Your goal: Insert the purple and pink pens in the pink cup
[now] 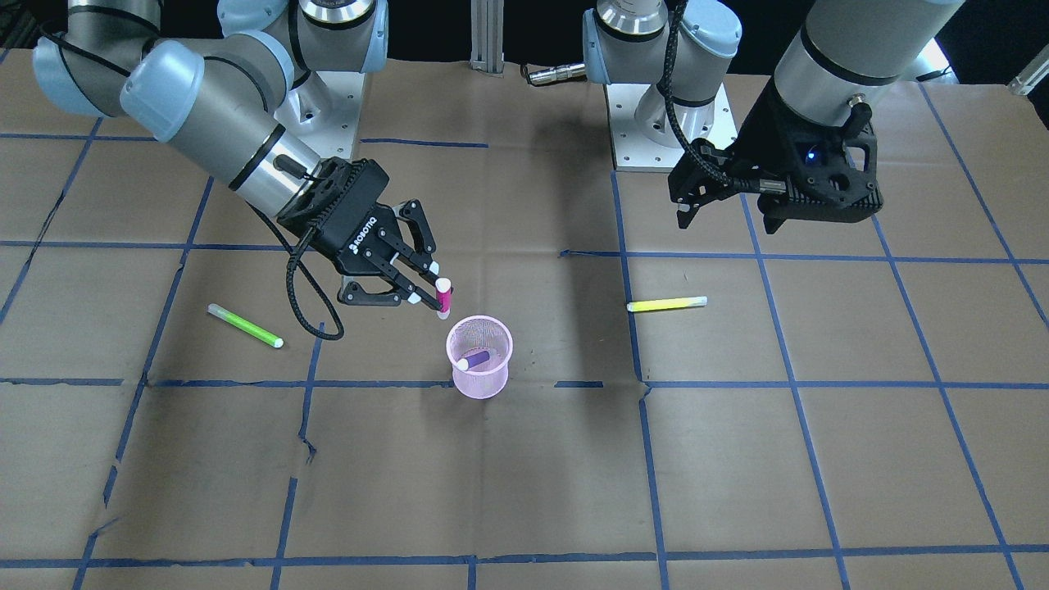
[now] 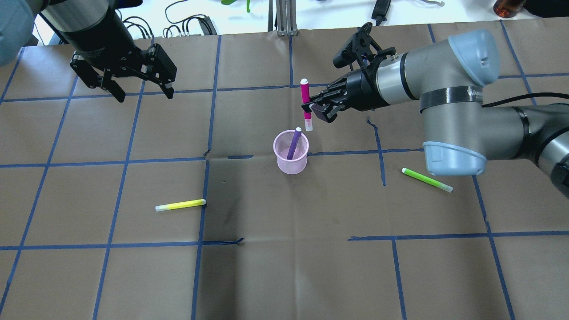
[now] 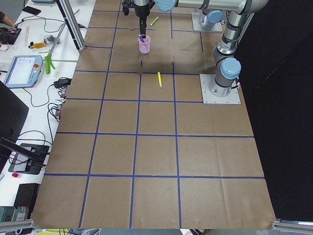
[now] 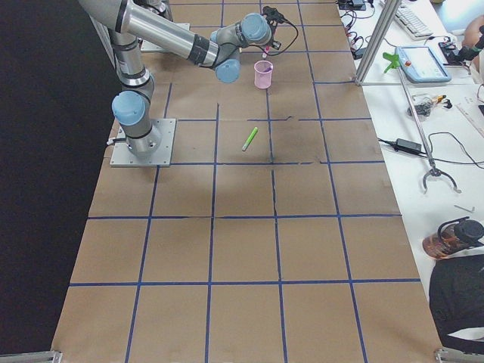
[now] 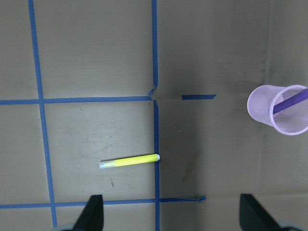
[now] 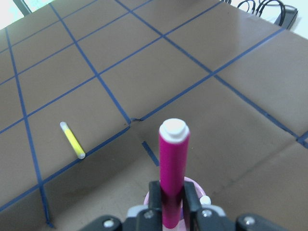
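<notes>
The pink mesh cup (image 2: 284,163) stands upright near the table's middle, and it also shows in the front view (image 1: 492,383). A purple pen (image 2: 293,143) leans inside it (image 1: 477,359). My right gripper (image 2: 306,108) is shut on the pink pen (image 2: 305,94) and holds it upright just above the cup's rim (image 1: 443,301). In the right wrist view the pink pen (image 6: 172,173) stands between the fingers (image 6: 155,192). My left gripper (image 2: 144,91) is open and empty, raised far to the cup's left (image 1: 728,217).
A yellow highlighter (image 2: 180,205) lies on the brown paper on my left, also seen in the left wrist view (image 5: 129,161). A green highlighter (image 2: 426,180) lies on my right, near the right arm's wrist. Blue tape lines grid the table.
</notes>
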Controlling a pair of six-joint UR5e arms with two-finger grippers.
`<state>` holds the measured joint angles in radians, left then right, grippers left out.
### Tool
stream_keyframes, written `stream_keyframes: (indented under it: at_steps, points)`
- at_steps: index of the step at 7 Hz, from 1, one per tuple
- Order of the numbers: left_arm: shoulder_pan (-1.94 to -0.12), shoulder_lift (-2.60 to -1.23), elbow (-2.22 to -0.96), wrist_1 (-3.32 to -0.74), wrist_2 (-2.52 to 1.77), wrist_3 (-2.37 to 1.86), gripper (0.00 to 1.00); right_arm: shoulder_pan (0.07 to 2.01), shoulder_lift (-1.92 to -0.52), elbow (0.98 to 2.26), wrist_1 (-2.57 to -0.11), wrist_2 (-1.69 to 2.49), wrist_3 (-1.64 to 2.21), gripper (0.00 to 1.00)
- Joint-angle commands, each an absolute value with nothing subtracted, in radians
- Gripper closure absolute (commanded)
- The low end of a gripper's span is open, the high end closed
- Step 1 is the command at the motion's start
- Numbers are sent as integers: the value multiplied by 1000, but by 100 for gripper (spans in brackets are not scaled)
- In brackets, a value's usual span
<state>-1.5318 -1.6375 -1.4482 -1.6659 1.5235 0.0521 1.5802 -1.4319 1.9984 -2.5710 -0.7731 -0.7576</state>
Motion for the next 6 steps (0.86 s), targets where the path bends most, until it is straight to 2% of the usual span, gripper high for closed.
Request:
stream_keyframes:
  at_steps: [1, 2, 3, 5, 6]
  points:
    - [-1534, -1635, -1450, -1666, 1522, 52, 2, 1615, -1297, 2006, -2876, -756, -648, 100]
    - [-1532, -1635, -1450, -1666, 1522, 52, 2, 1649, -1231, 2006, -3031, -770, -558, 100]
    - [-1532, -1634, -1450, -1666, 1522, 52, 2, 1652, -1197, 2023, -3074, -773, -551, 100]
    - [-1532, -1634, -1450, -1666, 1522, 52, 2, 1651, -1229, 2145, -3082, -781, -552, 100]
    - [-1532, -1634, -1450, -1666, 1522, 52, 2, 1652, -1267, 2167, -3080, -784, -552, 100]
